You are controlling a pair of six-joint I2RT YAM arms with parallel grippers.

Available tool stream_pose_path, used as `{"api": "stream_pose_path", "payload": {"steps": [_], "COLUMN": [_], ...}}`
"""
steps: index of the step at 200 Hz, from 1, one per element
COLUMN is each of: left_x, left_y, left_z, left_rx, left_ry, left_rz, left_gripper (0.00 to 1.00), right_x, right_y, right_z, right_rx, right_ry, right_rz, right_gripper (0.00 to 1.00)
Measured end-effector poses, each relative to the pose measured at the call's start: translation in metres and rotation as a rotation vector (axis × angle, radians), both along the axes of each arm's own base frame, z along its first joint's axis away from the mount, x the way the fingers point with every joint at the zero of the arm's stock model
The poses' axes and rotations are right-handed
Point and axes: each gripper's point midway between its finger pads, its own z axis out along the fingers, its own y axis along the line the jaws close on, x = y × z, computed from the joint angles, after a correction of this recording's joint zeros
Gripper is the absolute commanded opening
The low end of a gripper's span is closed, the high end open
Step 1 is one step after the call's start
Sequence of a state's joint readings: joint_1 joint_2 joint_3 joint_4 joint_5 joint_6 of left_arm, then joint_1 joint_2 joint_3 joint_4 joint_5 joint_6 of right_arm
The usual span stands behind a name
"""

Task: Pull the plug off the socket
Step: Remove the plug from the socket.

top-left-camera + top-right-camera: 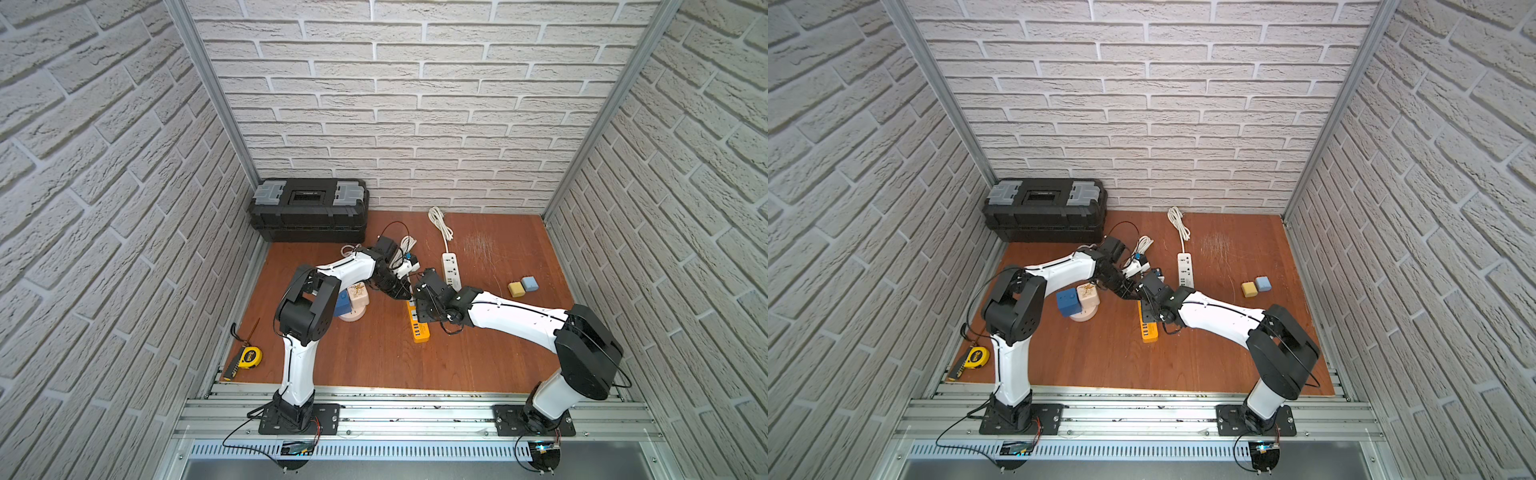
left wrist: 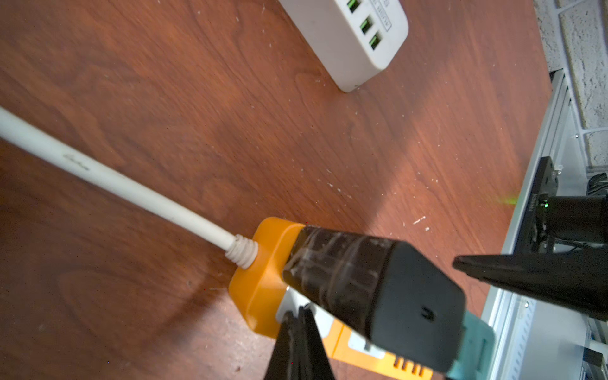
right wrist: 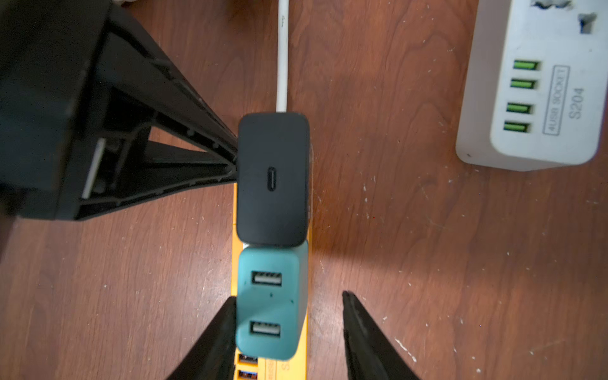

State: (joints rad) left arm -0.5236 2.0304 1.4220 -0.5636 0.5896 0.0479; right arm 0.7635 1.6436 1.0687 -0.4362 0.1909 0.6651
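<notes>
Orange plastic power strip [image 1: 420, 330] is laid flat on the wood-grain table [image 1: 374, 361]; nothing is unplugged yet. Teal two-port USB plug [image 3: 271, 302] is seated in it and straddled by right gripper [image 3: 288, 295]: jaws partly apart, one finger touching, the other clear, nothing gripped. Beyond, black USB-C charger block [image 3: 273, 179] is also seated. Left gripper [image 3: 232, 166] is closed empty, tips set against that block's side, likely bracing. Grip and pull are left.

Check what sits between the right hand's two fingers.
The teal charger, plugged into the orange strip, sits between them; the right wrist view shows it.
</notes>
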Motion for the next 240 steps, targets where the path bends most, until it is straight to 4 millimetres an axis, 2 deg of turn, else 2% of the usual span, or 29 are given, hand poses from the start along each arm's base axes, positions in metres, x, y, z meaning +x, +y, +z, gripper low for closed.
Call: {"api": "stream_pose_path", "payload": {"steps": [47,98,129,204,240], "left_x": [-0.0001,0.0002,0.0002,-0.0003,0.0017], "left_y": [-0.0001,-0.0002,-0.0004,-0.0014,-0.0017], "left_z": [0.0001,-0.0001,-0.0001,-0.0006,-0.0008], "left_rx": [-0.001,-0.005,-0.006,-0.012,-0.022], "left_ry": [0.001,0.003,0.003,0.009,0.015], "left_rz": [0.0,0.0,0.0,-0.002,0.008], "left_gripper": [0.0,0.0,0.0,0.0,0.0], "right_x": [0.0067,0.0082,0.0086,0.0052,0.004], "right_y": [0.0039,0.0053,0.0044,0.0082,0.0085], "right_z": [-0.0055,-0.0056,-0.0058,-0.0053,-0.0043], "right_rx": [-0.008,-0.004,-0.005,-0.048,-0.068], "right_ry": [0.009,0.003,0.002,-0.038,-0.059], "right_rz": [0.006,0.008,0.0,-0.006,-0.023], "right_gripper": [0.45,0.28,0.23,0.03,0.02]}}
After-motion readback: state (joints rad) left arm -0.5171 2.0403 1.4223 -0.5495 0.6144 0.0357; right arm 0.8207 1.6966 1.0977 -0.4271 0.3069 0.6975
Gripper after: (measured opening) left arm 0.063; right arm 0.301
